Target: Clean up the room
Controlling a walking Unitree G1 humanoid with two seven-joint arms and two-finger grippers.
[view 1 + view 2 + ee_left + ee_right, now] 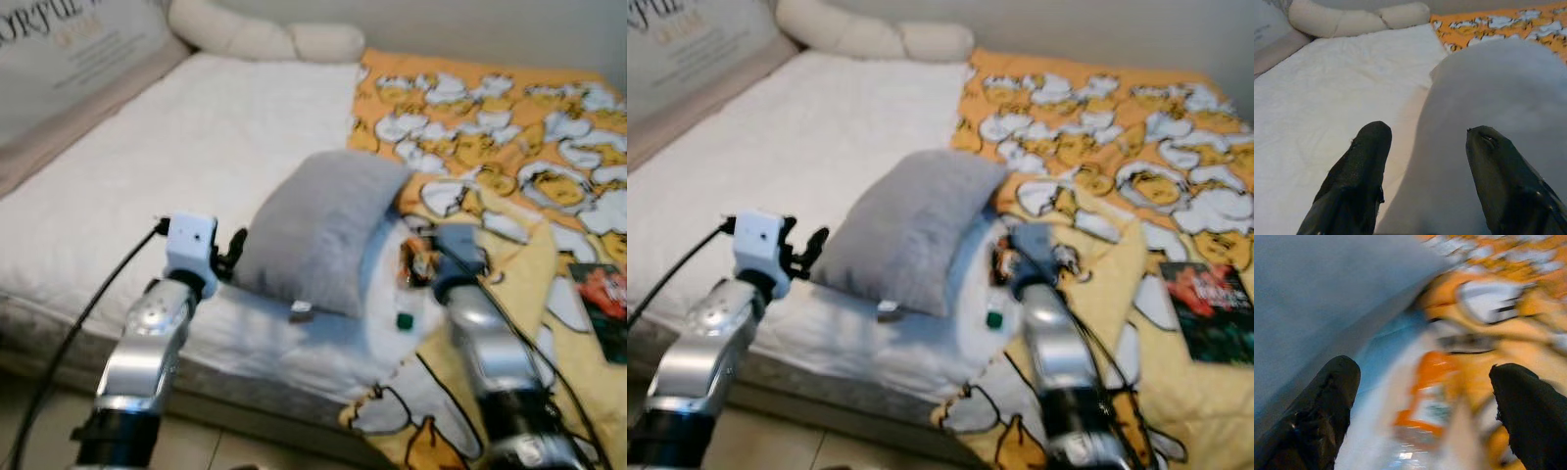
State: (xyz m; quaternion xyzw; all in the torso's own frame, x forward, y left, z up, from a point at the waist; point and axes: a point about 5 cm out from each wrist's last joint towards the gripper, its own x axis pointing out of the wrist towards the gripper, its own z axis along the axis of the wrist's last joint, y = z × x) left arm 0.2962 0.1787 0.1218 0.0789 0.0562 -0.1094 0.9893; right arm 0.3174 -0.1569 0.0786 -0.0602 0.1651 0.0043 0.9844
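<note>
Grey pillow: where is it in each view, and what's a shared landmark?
Left eye: grey pillow at centre, between the arms.
Right eye: left of centre.
Left wrist: fills the right side.
Right wrist: upper left, blurred.
Landmark: orange cartoon blanket, beside it in all four.

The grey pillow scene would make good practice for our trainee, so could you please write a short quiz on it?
1. True or false: the grey pillow lies on the floor.
2. Which gripper is at the pillow's side nearer the white sheet? A) left gripper B) right gripper
3. What dark flat item lies on the yellow patterned blanket, to the robot's right?

Key
1. False; it lies on the bed.
2. A; its fingers are open against the pillow.
3. A book.
</note>
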